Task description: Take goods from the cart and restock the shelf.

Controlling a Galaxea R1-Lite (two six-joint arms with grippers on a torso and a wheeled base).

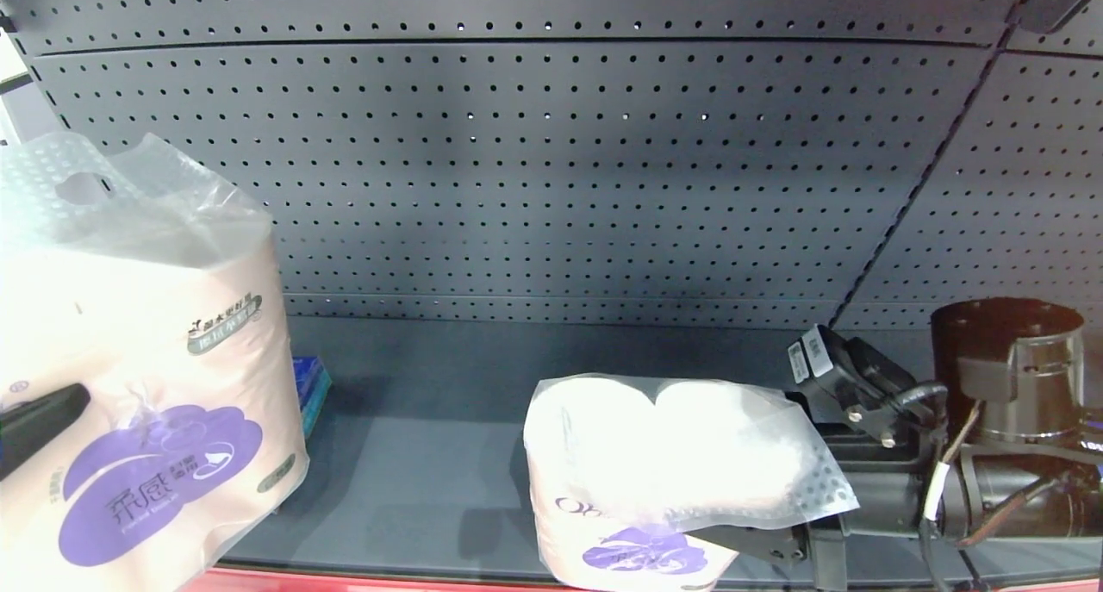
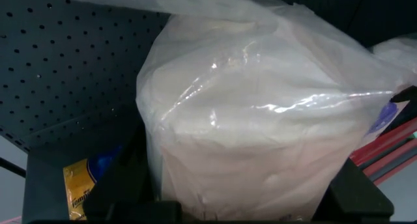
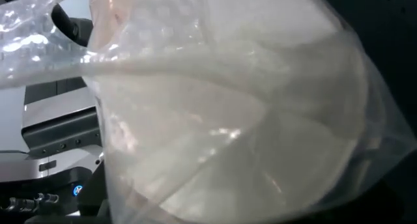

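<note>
Two packs are in play, one per arm. The left fingers [image 1: 47,420] are pressing a dark pad into the face of the left tissue pack [image 1: 155,385], which is filling the lower left of the frame. In the left wrist view that pack is sitting wedged between dark finger parts, so I'm calling it clamped. The right fingers [image 1: 758,542] are tucking in under the lower right corner of the right tissue pack [image 1: 663,463] at bottom centre. They look to be gripping it as well, though just one finger is showing plainly.

Handling, as I'm judging it: both are looking light, bulky and squashy, soft rolls under a slick, crinkly film. They won't break but they will dent, and the film is likely to be sliding over the paper. The best hold is going across the firm body of the rolls, not on the loose perforated flap.

The left pack is standing tall, long axis running up the frame, flap pointing to the upper left, printed face towards the camera. The right pack is showing two round roll ends upward, its long axis lying across the frame and its flap trailing right towards the arm. Whether it is resting on the shelf [image 1: 431,454] or hanging just over the front edge, I can't tell.

Behind, a blue box [image 1: 312,389] is peeking out beside the left pack, under the pegboard back [image 1: 517,187].
</note>
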